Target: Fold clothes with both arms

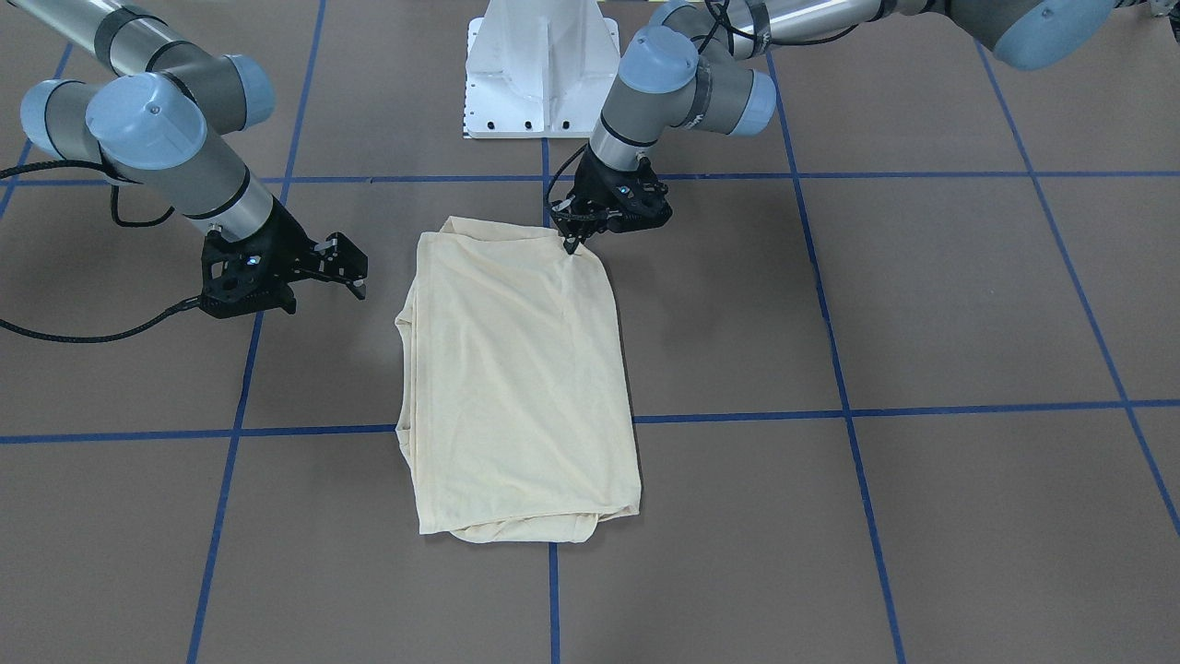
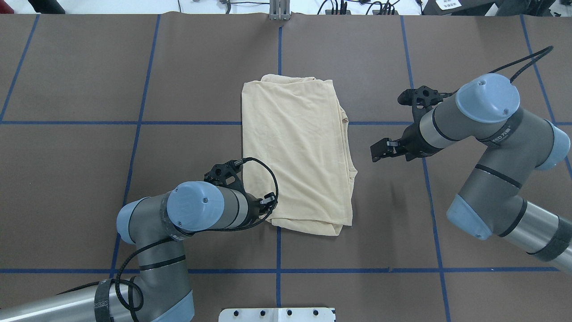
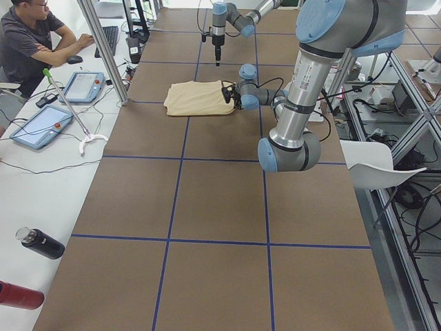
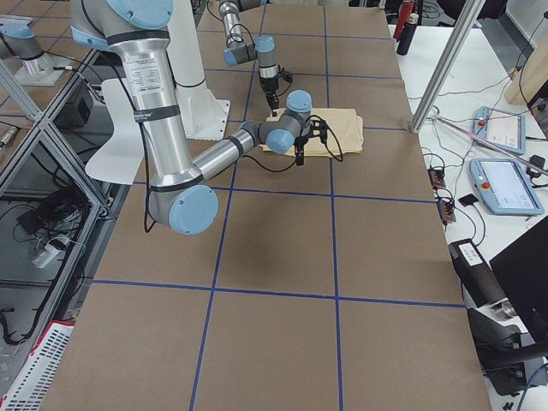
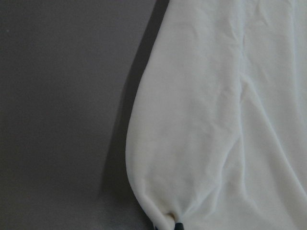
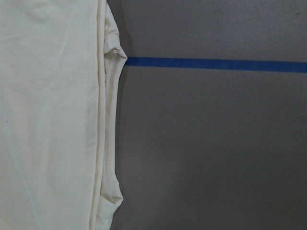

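The clothes are one cream-yellow shirt (image 1: pixel 521 369) (image 2: pixel 297 147), folded into a tall rectangle and lying flat in the middle of the table. No print or label shows. My left gripper (image 1: pixel 572 245) (image 2: pixel 269 206) is shut on the shirt's corner nearest the robot base. In the left wrist view the cloth (image 5: pixel 216 120) bunches at the pinch by the bottom edge. My right gripper (image 1: pixel 354 269) (image 2: pixel 379 151) hovers open beside the shirt's other long side and holds nothing. The right wrist view shows the layered shirt edge (image 6: pixel 103 124) and a blue tape line on brown table.
The white pedestal base (image 1: pixel 542 69) stands just behind the shirt. Blue tape lines (image 2: pixel 278 250) cross the brown table. In the left side view a person (image 3: pixel 31 41) sits at a side bench with tablets (image 3: pixel 86 86) and a dark bottle (image 3: pixel 41 243).
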You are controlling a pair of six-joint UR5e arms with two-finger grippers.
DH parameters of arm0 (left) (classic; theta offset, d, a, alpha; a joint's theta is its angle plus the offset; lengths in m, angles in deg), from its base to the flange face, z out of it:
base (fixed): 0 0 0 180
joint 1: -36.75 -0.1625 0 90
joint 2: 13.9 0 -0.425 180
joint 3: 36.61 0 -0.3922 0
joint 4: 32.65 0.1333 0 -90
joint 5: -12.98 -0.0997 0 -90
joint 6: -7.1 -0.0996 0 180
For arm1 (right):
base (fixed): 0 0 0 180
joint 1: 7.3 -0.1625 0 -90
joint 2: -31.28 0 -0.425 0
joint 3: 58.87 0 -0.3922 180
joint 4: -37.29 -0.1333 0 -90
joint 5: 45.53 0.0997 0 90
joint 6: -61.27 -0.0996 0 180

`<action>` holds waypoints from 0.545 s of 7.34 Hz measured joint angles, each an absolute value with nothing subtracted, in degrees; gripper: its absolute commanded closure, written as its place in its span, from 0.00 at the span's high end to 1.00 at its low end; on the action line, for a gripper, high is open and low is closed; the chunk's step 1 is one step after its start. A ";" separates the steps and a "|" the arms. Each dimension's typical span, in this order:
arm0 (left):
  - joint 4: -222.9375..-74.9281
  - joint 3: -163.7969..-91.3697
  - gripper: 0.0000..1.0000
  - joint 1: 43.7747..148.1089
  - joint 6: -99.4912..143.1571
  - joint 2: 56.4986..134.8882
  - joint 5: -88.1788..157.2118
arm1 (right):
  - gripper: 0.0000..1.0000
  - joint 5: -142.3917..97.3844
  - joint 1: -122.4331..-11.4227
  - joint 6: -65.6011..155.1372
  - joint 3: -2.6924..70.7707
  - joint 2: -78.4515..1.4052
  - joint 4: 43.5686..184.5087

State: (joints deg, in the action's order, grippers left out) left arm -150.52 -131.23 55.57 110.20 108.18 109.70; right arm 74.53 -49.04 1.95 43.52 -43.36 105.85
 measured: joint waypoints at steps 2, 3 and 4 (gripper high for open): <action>-150.46 -132.98 0.00 56.28 110.20 107.95 109.87 | 1.00 74.43 -49.00 1.43 43.64 -43.43 105.85; -150.44 -134.00 0.00 56.49 110.20 107.80 109.91 | 1.00 74.03 -48.81 -0.61 43.95 -43.47 105.85; -150.43 -134.66 0.00 56.56 110.20 107.77 109.92 | 1.00 73.52 -48.01 -3.88 44.57 -43.39 105.85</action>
State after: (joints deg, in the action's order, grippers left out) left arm -150.43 -134.66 56.56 110.20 107.77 109.92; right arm 73.52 -48.01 -3.88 44.57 -43.39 105.85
